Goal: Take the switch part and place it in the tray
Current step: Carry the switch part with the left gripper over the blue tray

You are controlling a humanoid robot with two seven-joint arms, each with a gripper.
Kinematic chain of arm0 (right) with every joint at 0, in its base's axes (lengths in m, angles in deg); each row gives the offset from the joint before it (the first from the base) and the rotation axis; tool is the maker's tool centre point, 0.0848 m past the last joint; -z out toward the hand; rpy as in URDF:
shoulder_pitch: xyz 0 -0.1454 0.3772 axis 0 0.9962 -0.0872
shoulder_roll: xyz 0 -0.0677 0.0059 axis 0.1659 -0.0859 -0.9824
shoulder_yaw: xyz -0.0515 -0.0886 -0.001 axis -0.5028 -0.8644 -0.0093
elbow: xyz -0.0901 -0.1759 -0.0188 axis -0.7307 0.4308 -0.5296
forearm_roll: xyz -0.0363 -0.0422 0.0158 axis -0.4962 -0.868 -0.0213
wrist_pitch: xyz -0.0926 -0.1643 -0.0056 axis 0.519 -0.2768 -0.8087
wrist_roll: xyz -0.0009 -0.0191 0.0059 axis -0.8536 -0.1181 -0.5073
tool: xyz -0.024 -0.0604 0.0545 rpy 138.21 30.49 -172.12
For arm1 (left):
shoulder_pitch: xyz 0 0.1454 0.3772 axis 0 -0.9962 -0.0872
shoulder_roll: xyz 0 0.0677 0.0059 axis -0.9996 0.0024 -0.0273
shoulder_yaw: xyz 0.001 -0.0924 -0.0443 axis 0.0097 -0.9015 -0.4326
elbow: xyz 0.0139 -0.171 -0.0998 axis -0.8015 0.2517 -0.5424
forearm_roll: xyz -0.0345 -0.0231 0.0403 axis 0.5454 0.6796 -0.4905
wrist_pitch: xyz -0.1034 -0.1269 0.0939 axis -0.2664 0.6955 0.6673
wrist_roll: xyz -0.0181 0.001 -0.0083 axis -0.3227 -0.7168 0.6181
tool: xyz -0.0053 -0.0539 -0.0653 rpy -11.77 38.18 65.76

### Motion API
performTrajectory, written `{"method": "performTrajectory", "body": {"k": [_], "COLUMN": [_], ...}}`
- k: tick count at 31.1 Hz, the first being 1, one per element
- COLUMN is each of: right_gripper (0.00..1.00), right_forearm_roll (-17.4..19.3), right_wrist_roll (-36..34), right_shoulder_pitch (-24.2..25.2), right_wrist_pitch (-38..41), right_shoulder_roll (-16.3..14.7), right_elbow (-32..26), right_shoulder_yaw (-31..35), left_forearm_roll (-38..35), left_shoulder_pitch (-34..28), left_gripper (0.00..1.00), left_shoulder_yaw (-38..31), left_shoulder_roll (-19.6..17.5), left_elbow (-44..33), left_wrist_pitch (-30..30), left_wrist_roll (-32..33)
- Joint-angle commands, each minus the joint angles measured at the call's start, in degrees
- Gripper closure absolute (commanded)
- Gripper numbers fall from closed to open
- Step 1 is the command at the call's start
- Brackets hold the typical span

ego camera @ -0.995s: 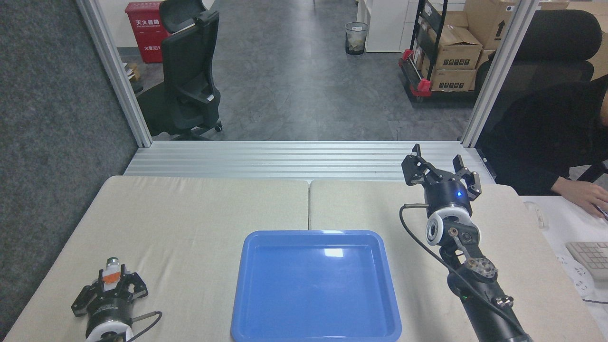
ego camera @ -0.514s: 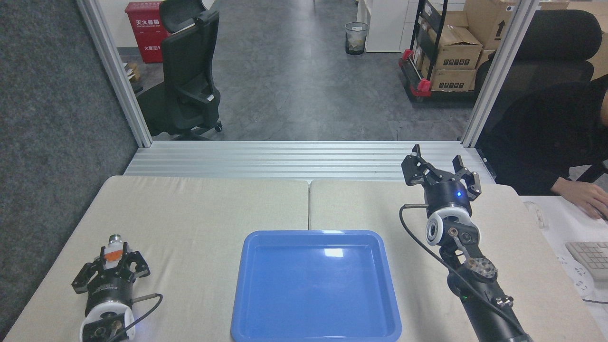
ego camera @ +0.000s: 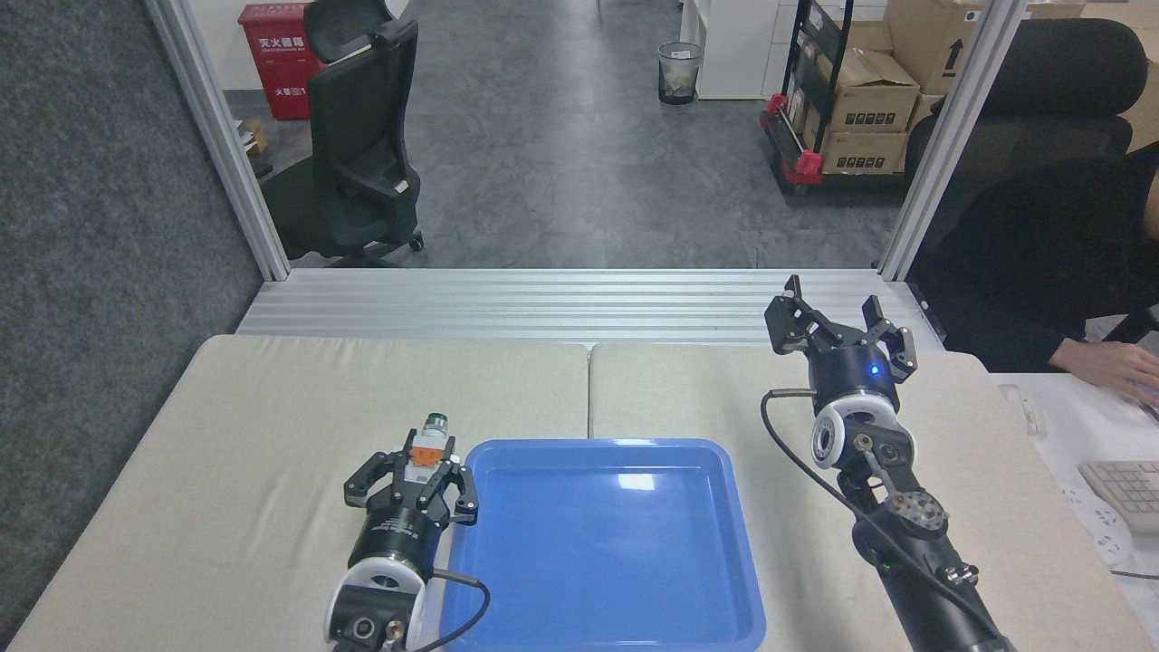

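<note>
Left claw carrying switch part at tray's left rim, lower centre of frame.
Blue tray (ego camera: 697, 543) bare, bottom edge cut off by frame. Right gripper (ego camera: 839, 327) at right of frame, jaws spread wide, nothing in them. Left gripper (ego camera: 422, 468) clamps switch part (ego camera: 426, 441), green cap up; white base mostly visible between the fingers.

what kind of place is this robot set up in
Probably an office or lab with a robot test bench: office chair on grey floor, cart of cardboard boxes, and a person's hand at a desk with a keyboard beside the padded table.
</note>
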Motion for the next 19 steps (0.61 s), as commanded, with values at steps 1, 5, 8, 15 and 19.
{"method": "performTrajectory", "body": {"k": [1, 5, 8, 15, 19], "right_gripper": [0.0, 0.0, 0.0, 0.0, 0.0], "right_forearm_roll": [0.0, 0.0, -0.1, 0.0, 0.0], "right_wrist_roll": [-0.1, -0.1, -0.1, -0.1, -0.1], "right_shoulder_pitch": [0.1, 0.0, 0.0, 0.0, 0.0], "right_wrist_pitch": [0.0, 0.0, 0.0, 0.0, 0.0], "right_shoulder_roll": [0.0, -0.1, -0.1, -0.1, -0.1], "right_elbow": [-0.1, -0.1, 0.0, -0.1, 0.0], "right_shoulder_yaw": [-0.1, -0.1, -0.1, -0.1, -0.1], "left_forearm_roll": [-4.4, -4.3, -4.3, -4.3, -4.2], "left_shoulder_pitch": [0.0, -0.5, -1.8, -2.4, -2.3], "left_gripper": [0.98, 0.97, 0.96, 0.92, 0.84], "left_shoulder_yaw": [18.2, 18.3, 18.4, 18.2, 17.9], "left_shoulder_roll": [11.2, 11.2, 11.0, 11.0, 11.0], "left_elbow": [-1.6, 1.4, 1.7, 5.1, 5.1], "left_wrist_pitch": [0.2, 0.5, 0.5, 2.3, 2.9], "left_wrist_roll": [0.6, 0.8, 0.8, 1.4, 2.3]}}
